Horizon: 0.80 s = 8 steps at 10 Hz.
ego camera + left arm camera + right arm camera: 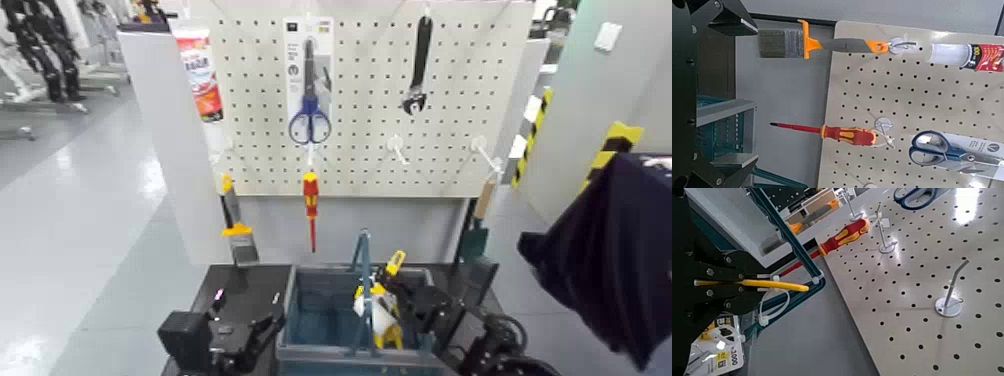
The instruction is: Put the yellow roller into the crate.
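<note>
The yellow roller (383,308) hangs over the inside of the crate (305,318), yellow handle up and white sleeve down, beside the crate's upright hoop handle (362,280). My right gripper (408,292) is shut on the roller's handle from the right. In the right wrist view the gripper (744,284) holds the yellow handle (789,286), and the hoop handle (789,236) runs close past it. My left gripper (258,332) rests low at the crate's left side, open and empty; in the left wrist view (733,94) the crate's rim (720,112) shows beside it.
A pegboard (450,110) stands behind the crate with a tube (203,80), scissors (310,115), a black wrench (418,65), a red-and-yellow screwdriver (311,200) and a yellow-handled flat tool (234,225). A person's dark sleeve (610,250) reaches in at right.
</note>
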Tool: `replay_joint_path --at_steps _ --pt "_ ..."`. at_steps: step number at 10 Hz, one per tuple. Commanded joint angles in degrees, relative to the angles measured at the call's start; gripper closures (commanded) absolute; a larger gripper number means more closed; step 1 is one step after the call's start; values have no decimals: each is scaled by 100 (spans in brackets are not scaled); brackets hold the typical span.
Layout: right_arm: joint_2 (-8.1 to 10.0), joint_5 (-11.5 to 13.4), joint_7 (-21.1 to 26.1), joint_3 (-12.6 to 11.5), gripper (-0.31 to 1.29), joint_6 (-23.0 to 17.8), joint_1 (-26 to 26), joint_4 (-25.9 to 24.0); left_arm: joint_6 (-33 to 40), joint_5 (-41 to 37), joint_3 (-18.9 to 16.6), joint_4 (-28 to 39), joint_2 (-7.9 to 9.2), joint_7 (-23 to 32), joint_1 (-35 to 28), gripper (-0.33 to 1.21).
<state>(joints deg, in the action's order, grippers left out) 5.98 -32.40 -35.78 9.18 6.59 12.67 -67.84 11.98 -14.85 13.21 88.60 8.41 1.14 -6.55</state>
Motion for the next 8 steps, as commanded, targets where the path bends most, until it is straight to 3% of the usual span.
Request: replay_joint_path --at_steps 1,2,3,5,7,8 --pt "-1 -3 36 84 121 246 25 -19 15 -9 7 -9 12 1 4 17" --pt "8 23 53 84 117 387 33 -54 15 -9 7 -9 12 1 4 17" --pt "8 58 71 66 103 501 33 -98 24 -9 -2 -9 12 1 4 17" --pt "17 173 62 13 59 589 16 -203 24 -18 -2 -9 12 1 4 17" --pt "17 718 62 -180 -1 800 -37 -563 24 -18 -11 -9 3 1 -5 17" --pt "17 797 115 -250 4 756 -63 -643 24 -18 -20 -9 -6 1 -13 17"
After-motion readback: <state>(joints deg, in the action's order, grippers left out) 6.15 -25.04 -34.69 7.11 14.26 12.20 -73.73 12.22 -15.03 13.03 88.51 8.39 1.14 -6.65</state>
